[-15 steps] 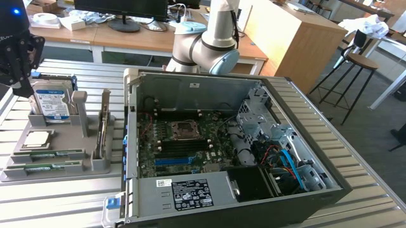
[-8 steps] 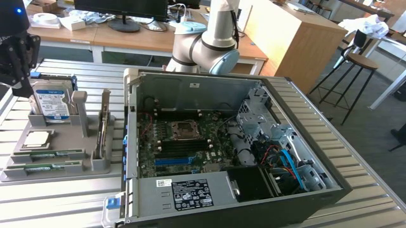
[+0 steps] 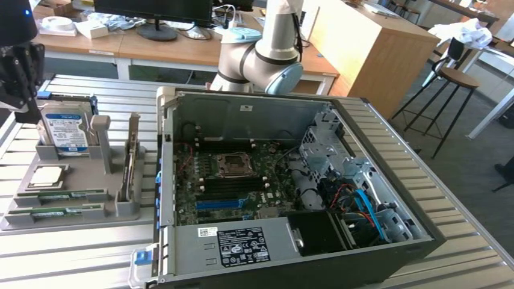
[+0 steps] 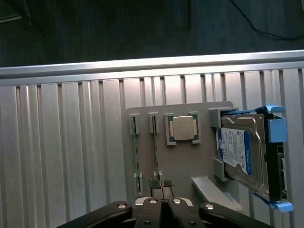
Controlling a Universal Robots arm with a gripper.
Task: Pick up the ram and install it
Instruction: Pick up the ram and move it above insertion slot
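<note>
Two look-alike green sticks lie on edge in slots of a grey holder tray (image 3: 120,212) at the exterior view's left. The ram (image 3: 68,194) (image 4: 155,145) is the stick nearer the silver CPU chip (image 3: 47,176) (image 4: 183,128). The second stick (image 3: 60,212) (image 4: 135,152) lies just beyond it. My gripper (image 3: 29,117) (image 4: 161,185) hangs well above the tray, shut, with nothing between its fingers. In the wrist view its fingertips line up with one end of the ram. The open PC case (image 3: 241,108) shows its motherboard (image 3: 233,180) with dark memory slots.
A blue-labelled hard drive (image 3: 64,129) (image 4: 240,152) stands in the tray beside the CPU. Everything rests on a ribbed metal table (image 3: 80,253) (image 4: 61,156). The arm's base (image 3: 261,57) rises behind the case. Desks and a stool (image 3: 454,78) stand further back.
</note>
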